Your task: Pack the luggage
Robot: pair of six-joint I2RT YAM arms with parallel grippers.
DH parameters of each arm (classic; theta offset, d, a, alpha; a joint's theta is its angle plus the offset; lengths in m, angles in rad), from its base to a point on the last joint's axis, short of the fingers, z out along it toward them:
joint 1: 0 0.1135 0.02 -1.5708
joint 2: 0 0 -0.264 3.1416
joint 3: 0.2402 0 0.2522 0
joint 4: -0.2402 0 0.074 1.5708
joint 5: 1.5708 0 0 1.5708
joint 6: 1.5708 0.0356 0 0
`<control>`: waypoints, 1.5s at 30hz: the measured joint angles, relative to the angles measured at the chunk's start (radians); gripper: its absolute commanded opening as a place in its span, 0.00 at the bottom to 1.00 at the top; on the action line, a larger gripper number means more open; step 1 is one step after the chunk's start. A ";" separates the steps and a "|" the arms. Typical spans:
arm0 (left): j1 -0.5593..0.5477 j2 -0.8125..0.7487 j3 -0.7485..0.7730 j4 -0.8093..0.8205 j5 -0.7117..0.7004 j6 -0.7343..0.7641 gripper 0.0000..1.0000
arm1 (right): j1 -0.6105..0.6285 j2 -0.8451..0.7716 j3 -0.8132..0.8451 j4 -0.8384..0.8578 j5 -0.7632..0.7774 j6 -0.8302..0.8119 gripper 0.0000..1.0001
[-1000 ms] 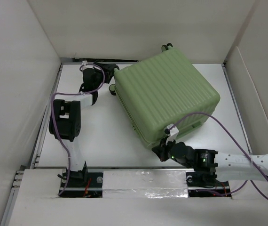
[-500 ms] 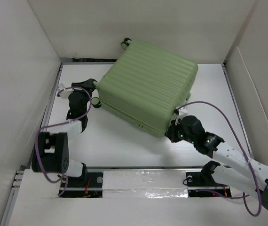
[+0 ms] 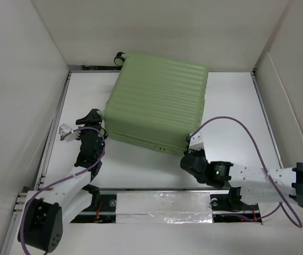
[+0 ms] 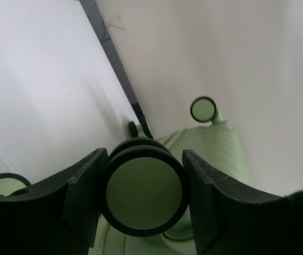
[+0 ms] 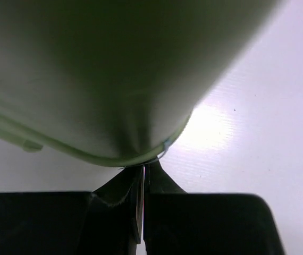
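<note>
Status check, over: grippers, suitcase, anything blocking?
Left gripper clamped on a wheel. Right gripper shut, tips at near corner. Suitcase closed, flat on table. Back wall close behind it.

A white desk (image 3: 231, 101) is boxed in by plain white panels: a tall left wall (image 3: 18, 90), a back wall (image 3: 162, 26) and a right wall (image 3: 300, 37), with a lower white flap (image 3: 284, 111) leaning along the desk's right side. A grey metal track (image 3: 49, 143) runs down the desk's left edge, and a dark strip (image 3: 95, 67) lines the back left edge. Along the near edge lies a white ledge (image 3: 162, 236) with a band of crinkled silver tape (image 3: 162, 209). The light is even and the shadows are soft. In the right wrist view a bright glare patch (image 5: 210, 133) sits on the finely ribbed desk surface.
</note>
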 measured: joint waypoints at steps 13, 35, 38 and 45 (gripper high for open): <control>0.007 -0.003 0.087 -0.037 0.007 0.121 0.00 | -0.013 -0.148 0.062 -0.185 -0.243 -0.114 0.00; -0.080 -0.098 0.098 -0.221 0.055 0.217 0.80 | -0.512 -0.370 0.013 -0.304 -0.955 -0.206 0.00; -0.141 -0.115 0.184 -0.278 0.087 0.262 0.87 | -0.584 -0.248 0.089 -0.288 -1.083 -0.237 0.00; -0.204 -0.108 0.414 -0.169 0.333 0.393 0.00 | -0.652 -0.100 0.121 -0.180 -1.225 -0.269 0.00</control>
